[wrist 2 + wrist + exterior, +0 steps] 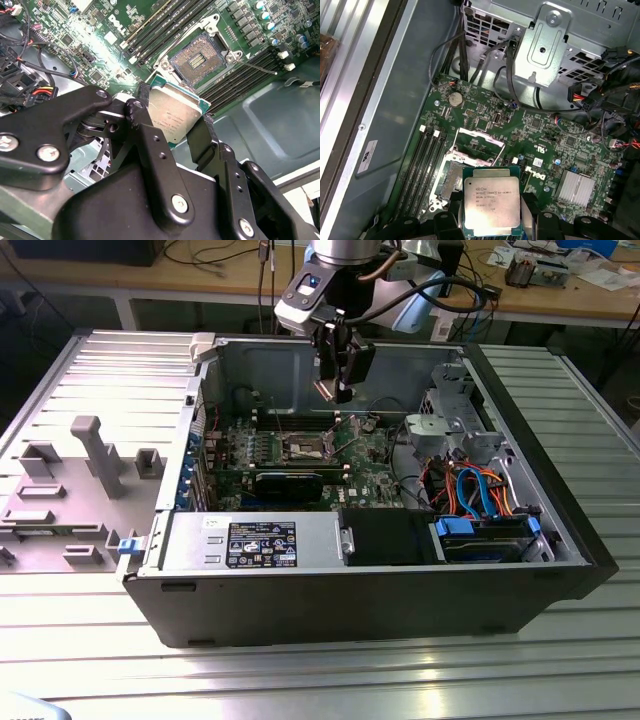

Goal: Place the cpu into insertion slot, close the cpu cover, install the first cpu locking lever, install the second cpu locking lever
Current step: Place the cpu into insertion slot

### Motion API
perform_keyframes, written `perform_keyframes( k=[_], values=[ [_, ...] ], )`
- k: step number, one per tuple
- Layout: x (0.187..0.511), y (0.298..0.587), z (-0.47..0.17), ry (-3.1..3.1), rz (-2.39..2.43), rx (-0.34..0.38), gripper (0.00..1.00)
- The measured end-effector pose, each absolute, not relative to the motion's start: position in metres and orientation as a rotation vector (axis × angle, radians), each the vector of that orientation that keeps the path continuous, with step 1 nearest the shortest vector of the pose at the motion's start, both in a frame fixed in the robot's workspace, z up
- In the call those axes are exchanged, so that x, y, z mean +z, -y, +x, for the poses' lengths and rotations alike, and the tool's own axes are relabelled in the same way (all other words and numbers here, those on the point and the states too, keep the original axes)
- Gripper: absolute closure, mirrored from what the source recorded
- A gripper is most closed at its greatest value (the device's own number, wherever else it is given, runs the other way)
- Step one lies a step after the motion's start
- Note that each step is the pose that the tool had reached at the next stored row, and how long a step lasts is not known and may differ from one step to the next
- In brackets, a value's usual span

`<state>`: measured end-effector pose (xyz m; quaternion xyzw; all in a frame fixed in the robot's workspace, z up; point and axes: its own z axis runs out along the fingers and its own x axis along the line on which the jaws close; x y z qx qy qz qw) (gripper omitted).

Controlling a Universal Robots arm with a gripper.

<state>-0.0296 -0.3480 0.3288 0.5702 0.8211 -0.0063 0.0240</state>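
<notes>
My gripper (pixel 338 392) hangs inside the open computer case, shut on the cpu (pixel 175 117), a flat square chip with a silvery top, clamped at two opposite edges by black fingers (pixel 142 117). In the exterior view the chip is held above the green motherboard, a little toward the exterior view's right of the insertion slot (pixel 303 447). The slot (pixel 197 60) lies uncovered, its contact field showing inside a silver surround. In the first wrist view the cpu (pixel 491 202) hides part of the slot (pixel 451 181), and the cpu cover (pixel 479 143) stands raised beyond it. A thin locking lever (pixel 256 67) sticks out beside the slot.
Long black memory slots (pixel 240 75) flank the socket. A drive cage (pixel 450 420) with orange and blue cables (pixel 470 490) fills the case's right side in the exterior view. A silver power supply block (pixel 260 540) lines the near wall. A grey fixture tray (pixel 70 480) lies at the exterior view's left.
</notes>
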Motion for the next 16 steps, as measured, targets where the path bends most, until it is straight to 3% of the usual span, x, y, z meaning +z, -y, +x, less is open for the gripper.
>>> perform_keyframes(
  k=[16],
  values=[
    [0.3287,0.3481,-0.0296,-2.524,1.789,-0.020,0.45]
  ],
)
